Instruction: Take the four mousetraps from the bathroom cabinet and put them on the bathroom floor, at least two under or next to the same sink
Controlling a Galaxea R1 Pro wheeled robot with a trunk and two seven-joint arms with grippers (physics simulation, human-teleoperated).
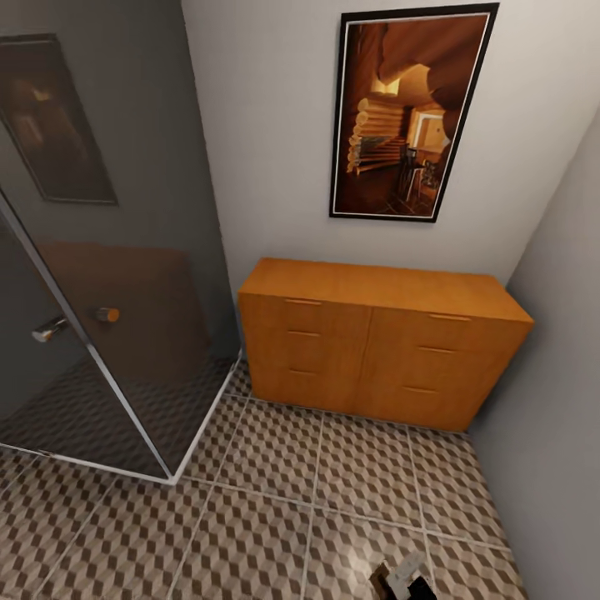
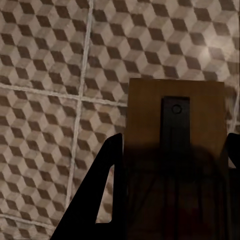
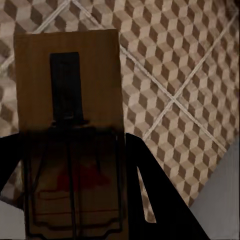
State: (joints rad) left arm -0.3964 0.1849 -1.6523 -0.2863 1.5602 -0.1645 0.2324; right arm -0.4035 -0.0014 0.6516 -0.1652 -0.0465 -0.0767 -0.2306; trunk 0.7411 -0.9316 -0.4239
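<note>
Left tool [image 2: 172,200] and right tool [image 3: 75,190] each grip a flat tan wooden mousetrap [image 2: 175,150] [image 3: 70,100], long axis running out past the fingers, cube-patterned tiled bathroom floor [image 1: 275,492] directly below; just lower them.

An orange-brown wooden cabinet [image 1: 379,337] with a broad flat top and six shut drawer fronts with thin bar handles stands against the back wall in the right-hand corner, resting on the glossy bathroom floor [image 1: 275,500] of large square tiles with a brown, beige and white cube pattern. In the left wrist view a flat tan wooden mousetrap [image 2: 172,155] with a dark metal plate sits between the dark jaws, above the tiles. In the right wrist view a second tan mousetrap [image 3: 72,130], with a dark plate, thin wire and a reddish mark, sits likewise between that arm's jaws.
</note>
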